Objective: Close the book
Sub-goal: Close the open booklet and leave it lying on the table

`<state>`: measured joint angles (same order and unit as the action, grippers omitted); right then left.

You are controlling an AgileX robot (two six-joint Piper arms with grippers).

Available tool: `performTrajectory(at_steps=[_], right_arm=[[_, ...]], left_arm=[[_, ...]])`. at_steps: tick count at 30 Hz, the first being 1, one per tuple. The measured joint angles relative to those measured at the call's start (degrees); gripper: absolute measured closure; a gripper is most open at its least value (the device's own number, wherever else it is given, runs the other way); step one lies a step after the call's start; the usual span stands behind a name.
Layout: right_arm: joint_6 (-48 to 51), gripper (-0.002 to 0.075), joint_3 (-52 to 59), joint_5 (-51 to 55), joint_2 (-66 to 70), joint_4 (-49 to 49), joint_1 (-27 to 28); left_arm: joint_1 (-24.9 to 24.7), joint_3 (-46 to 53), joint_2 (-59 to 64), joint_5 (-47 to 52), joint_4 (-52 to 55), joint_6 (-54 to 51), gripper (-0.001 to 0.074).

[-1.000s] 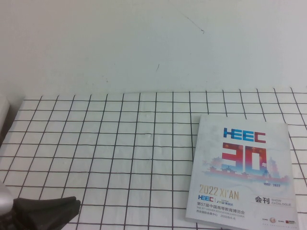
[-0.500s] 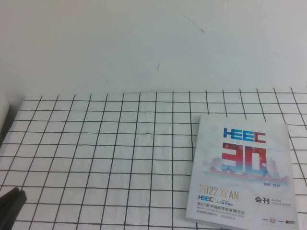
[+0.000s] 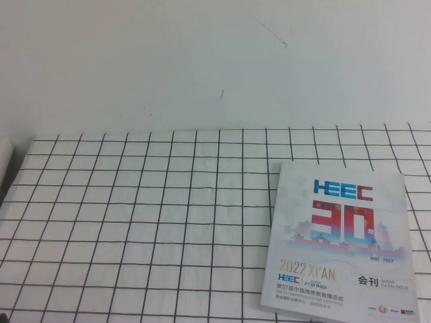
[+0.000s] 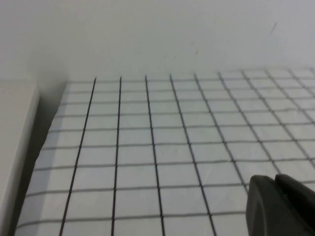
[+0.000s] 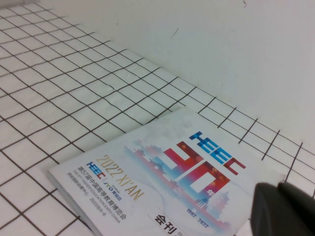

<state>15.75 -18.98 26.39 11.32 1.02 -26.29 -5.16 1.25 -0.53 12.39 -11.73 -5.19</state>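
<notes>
1. High view: the book (image 3: pixel 340 242) is lying closed in the lower right of the frame. Its front cover is facing up, showing "HEEC 30" and "2022 XI'AN", and it is resting flat on the white grid-lined cloth (image 3: pixel 148 215). A pale wall (image 3: pixel 202 60) is filling the upper part of the frame.
2. Left wrist view: the left gripper (image 4: pixel 275 194) is showing in the lower right corner as two dark tips pressing together, closed on nothing. It is hovering over bare cloth. A pale block (image 4: pixel 15 147) is sitting along the left edge of the frame, beside the cloth.
3. Right wrist view: the right gripper (image 5: pixel 279 196) is poking in at the lower right corner, its dark tips meeting and holding nothing. It is overlapping the book's edge in the frame. The book is stretching across the lower middle, shut and cover up.
</notes>
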Motion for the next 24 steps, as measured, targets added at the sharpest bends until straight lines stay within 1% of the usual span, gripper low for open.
performTrajectory(at_steps=[3,6,24], right_arm=[[0.0,0.0729,0.0,0.0,0.0,0.0,0.0],[0.0,0.0729,0.0,0.0,0.0,0.0,0.0],[0.0,0.0729,0.0,0.0,0.0,-0.1,0.0]], left_arm=[[2.6,0.0,0.0,4.4,1.0,0.2,0.0739],[3.8,-0.1,-0.1,5.6,1.9,0.1,0.0739],[3.9,-0.2,-0.1,5.9,2.5,0.4,0.0739]])
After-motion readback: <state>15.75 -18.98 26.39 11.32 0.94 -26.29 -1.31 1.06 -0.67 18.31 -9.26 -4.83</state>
